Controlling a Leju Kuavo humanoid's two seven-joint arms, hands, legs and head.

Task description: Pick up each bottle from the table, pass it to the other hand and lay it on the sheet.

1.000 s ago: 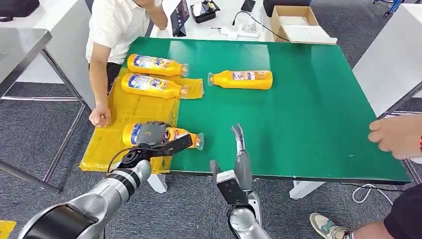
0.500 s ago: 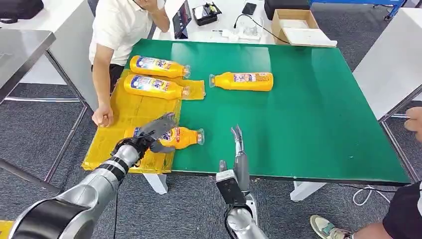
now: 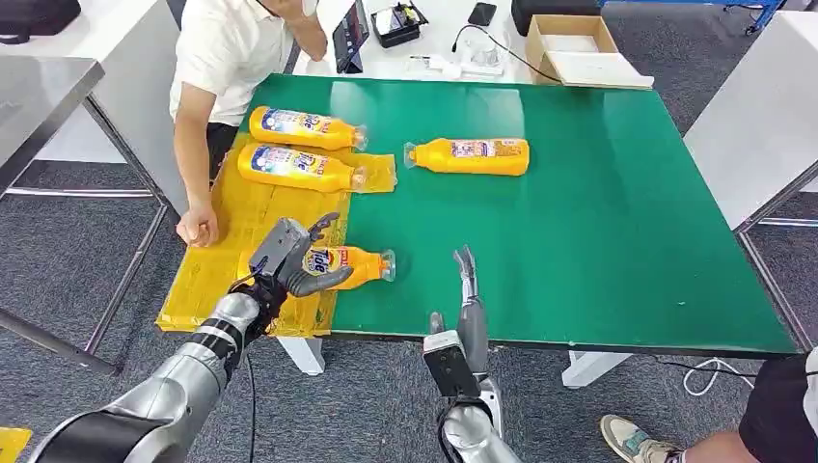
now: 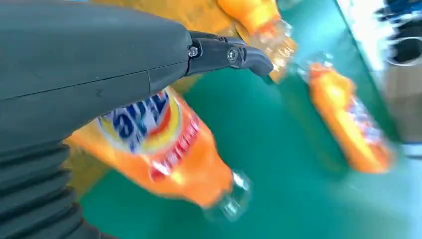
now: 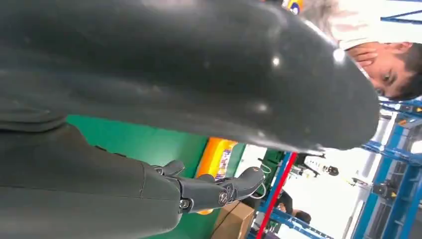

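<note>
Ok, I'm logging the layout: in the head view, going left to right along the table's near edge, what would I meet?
Yellow plastic sheet → left hand → orange detergent bottle with a clear cap, lying half on the sheet → right hand, raised edge-on over the bare green table top.

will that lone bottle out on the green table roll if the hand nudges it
Probably. The lone bottle lies on its side on the smooth green table, touching nothing, so a sideways push would likely roll it. It looks full of orange liquid, so fairly heavy, and its glossy plastic may be slippery.
</note>
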